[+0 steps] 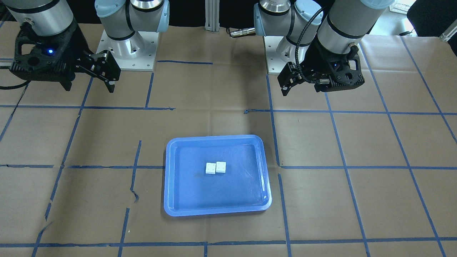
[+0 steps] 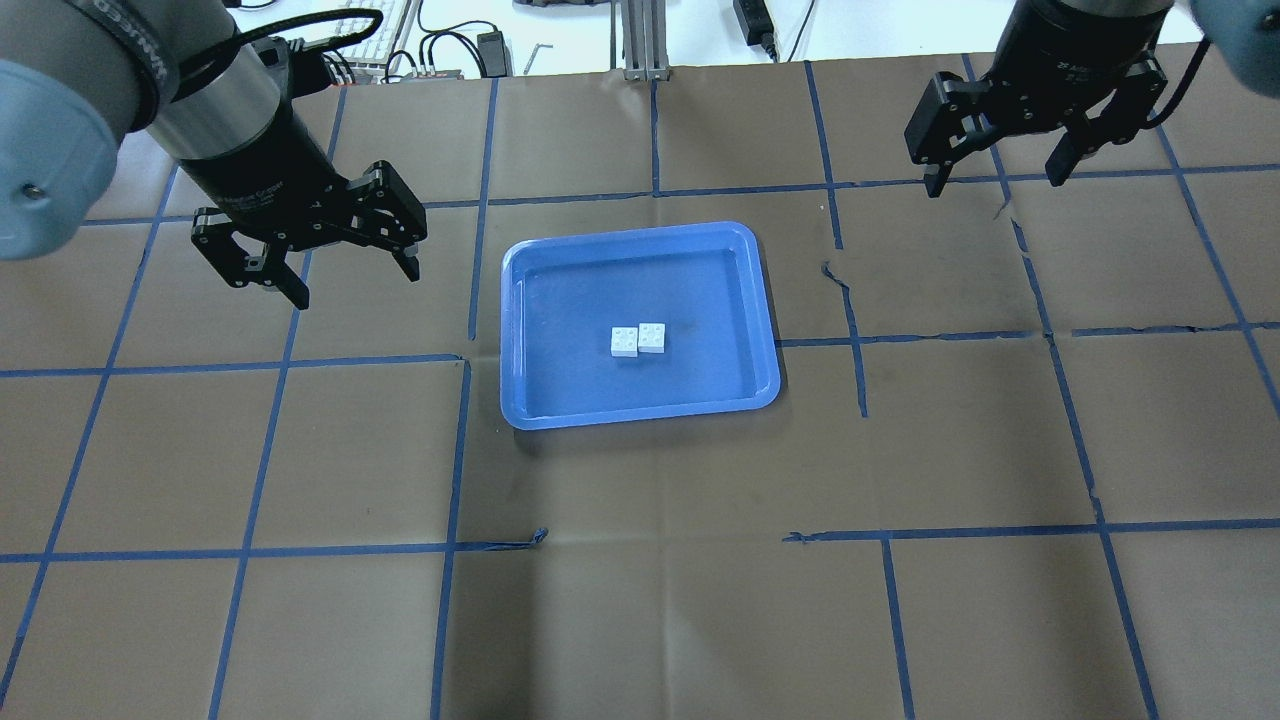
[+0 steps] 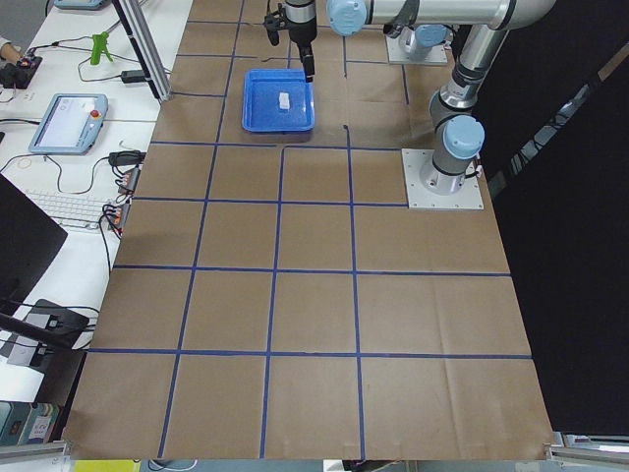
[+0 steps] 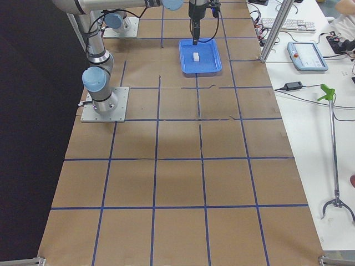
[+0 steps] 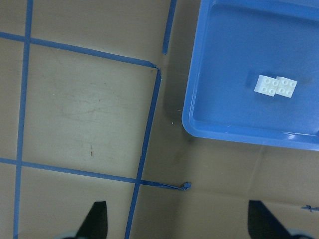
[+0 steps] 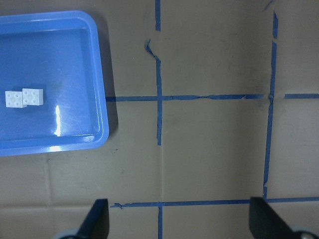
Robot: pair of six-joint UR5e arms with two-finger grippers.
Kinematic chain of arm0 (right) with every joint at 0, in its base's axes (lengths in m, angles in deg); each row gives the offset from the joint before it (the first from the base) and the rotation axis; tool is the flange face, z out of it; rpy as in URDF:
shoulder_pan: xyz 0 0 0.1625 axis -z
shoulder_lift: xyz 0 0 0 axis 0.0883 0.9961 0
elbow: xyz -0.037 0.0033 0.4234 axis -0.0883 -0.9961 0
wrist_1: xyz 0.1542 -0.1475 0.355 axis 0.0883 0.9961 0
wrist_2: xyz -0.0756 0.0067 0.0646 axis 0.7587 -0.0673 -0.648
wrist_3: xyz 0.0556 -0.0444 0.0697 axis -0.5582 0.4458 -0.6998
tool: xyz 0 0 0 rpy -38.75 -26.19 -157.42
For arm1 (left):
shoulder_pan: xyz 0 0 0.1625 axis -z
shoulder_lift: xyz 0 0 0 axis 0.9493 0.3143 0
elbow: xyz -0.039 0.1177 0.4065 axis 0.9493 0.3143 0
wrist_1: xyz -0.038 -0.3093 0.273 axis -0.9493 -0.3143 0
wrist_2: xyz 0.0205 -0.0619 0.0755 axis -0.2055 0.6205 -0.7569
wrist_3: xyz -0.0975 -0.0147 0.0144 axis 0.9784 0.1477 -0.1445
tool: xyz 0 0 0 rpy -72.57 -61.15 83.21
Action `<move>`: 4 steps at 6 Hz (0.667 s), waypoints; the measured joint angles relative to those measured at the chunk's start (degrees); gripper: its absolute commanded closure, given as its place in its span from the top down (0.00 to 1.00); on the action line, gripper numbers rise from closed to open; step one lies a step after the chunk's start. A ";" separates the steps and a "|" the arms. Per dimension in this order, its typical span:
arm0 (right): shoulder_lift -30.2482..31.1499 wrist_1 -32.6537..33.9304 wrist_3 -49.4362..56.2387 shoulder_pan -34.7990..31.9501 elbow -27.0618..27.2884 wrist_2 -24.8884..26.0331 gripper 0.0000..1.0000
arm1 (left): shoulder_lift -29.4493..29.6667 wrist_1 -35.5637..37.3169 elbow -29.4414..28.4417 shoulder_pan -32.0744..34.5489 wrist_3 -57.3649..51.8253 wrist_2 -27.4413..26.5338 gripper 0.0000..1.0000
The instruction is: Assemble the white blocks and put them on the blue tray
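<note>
Two white blocks (image 1: pixel 216 167) sit side by side, touching and slightly offset, in the middle of the blue tray (image 1: pixel 217 138). They also show in the overhead view (image 2: pixel 638 340), on the tray (image 2: pixel 700 290). My left gripper (image 2: pixel 355 285) is open and empty, hovering above the table to the tray's left. My right gripper (image 2: pixel 993 185) is open and empty, far to the tray's right and beyond it. The left wrist view shows the blocks (image 5: pixel 275 85) in the tray (image 5: pixel 234 133). The right wrist view shows them (image 6: pixel 23 98) at its left edge.
The table is covered in brown paper (image 2: pixel 640 600) with a blue tape grid. The arm bases (image 1: pixel 128 53) stand at the robot's side. A keyboard, cables and teach pendants (image 4: pixel 307 55) lie on the white bench past the table's far edge.
</note>
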 measured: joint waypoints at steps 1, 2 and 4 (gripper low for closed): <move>-0.30 0.73 -0.11 -0.34 1.52 -0.69 1.00 | -0.13 0.79 0.00 -0.05 -0.24 -0.20 1.00; -0.26 2.03 0.04 -0.31 2.70 -1.57 1.00 | -0.22 1.17 -0.17 -0.20 -1.59 -0.36 1.00; -0.09 3.36 -0.07 -0.18 3.08 -1.96 1.00 | 0.01 5.85 0.09 -0.38 -3.57 -0.46 1.00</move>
